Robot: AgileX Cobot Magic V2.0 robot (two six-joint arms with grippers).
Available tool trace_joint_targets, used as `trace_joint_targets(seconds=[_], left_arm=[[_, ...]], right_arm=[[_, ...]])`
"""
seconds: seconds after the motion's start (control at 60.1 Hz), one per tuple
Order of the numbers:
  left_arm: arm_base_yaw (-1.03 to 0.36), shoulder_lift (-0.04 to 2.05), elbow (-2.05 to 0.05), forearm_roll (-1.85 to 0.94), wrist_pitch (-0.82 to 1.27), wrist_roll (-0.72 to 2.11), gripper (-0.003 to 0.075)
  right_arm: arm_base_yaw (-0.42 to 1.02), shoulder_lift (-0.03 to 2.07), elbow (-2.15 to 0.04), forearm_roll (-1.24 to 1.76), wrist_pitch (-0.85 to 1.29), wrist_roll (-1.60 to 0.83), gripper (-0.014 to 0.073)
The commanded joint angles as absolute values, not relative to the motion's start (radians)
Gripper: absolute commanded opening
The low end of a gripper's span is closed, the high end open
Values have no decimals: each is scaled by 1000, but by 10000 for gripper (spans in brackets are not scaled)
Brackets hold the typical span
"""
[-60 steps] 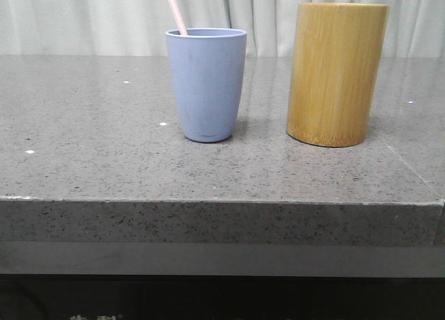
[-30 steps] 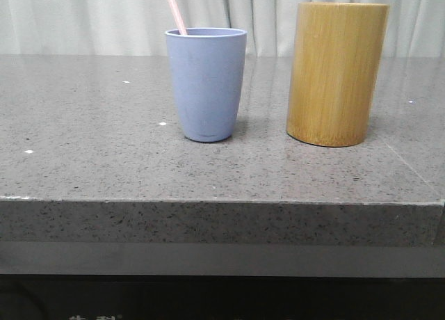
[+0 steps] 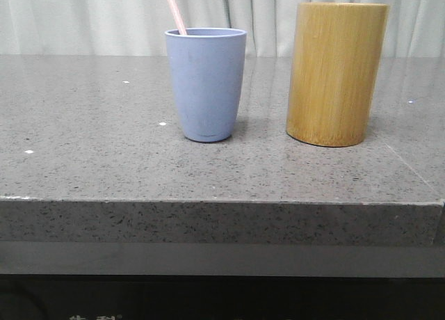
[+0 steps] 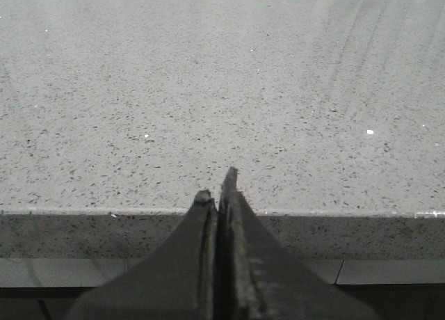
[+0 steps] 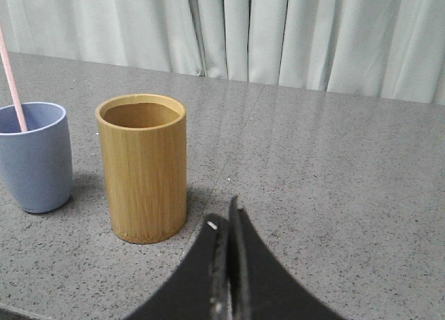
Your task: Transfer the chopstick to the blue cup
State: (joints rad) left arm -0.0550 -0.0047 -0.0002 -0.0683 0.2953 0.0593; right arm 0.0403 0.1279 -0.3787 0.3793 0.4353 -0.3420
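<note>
Grey speckled stone table (image 3: 90,125) spans the frame's middle. Tall tan bamboo cylinder holder (image 3: 337,74) stands right of centre; matte pale blue tapered cup (image 3: 206,84) upright just left of it, apart. Thin pale pink chopstick (image 3: 174,9) leans inside the cup, rising toward upper left. Left gripper (image 4: 217,189) and right gripper (image 5: 224,219): jaws pressed together, holding nothing.

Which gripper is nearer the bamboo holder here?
Right, as far as the views tell. The right gripper, fingers shut, sits close to the bamboo holder. The left gripper, also shut, is back at the table edge, with no holder nearby.
</note>
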Motion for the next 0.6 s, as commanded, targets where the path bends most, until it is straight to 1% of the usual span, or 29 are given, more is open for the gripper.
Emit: trace_joint_targets(seconds=[0.0, 0.416, 0.582], left_arm=[[-51, -29, 9, -78, 210, 51, -19], [-51, -29, 9, -78, 210, 51, -19], [-51, -29, 9, -78, 210, 51, -19]], right_arm=[[38, 138, -405, 394, 359, -353, -77], [38, 138, -399, 389, 354, -353, -77], [30, 125, -313, 326, 217, -278, -77]])
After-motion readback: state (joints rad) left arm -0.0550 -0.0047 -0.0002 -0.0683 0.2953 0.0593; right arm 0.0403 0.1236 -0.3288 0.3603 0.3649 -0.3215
